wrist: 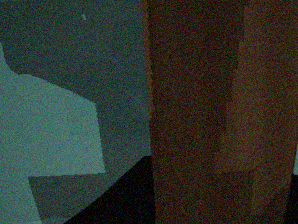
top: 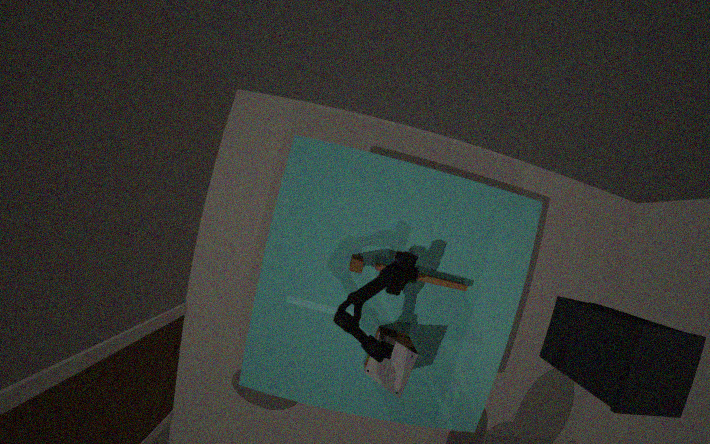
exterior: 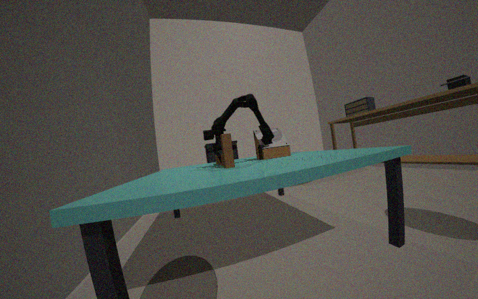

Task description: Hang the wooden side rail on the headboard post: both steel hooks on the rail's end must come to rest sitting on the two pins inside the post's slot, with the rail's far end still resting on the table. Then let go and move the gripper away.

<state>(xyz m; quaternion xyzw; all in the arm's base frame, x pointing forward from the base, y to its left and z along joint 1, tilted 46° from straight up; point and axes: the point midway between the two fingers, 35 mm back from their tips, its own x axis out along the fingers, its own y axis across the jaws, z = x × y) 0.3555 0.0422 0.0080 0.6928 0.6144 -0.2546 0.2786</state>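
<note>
The gripper (top: 400,268) is pinching the wooden side rail (top: 439,281), which lies mid-frame in the top view across the teal table (top: 319,187), one end at centre-left, the other running right. The step in hand looks like holding the rail still; hooks and pins are too small to make out. Next, the hooked end must be lined up with the post's slot and lowered. No containers are visible on the table.
</note>
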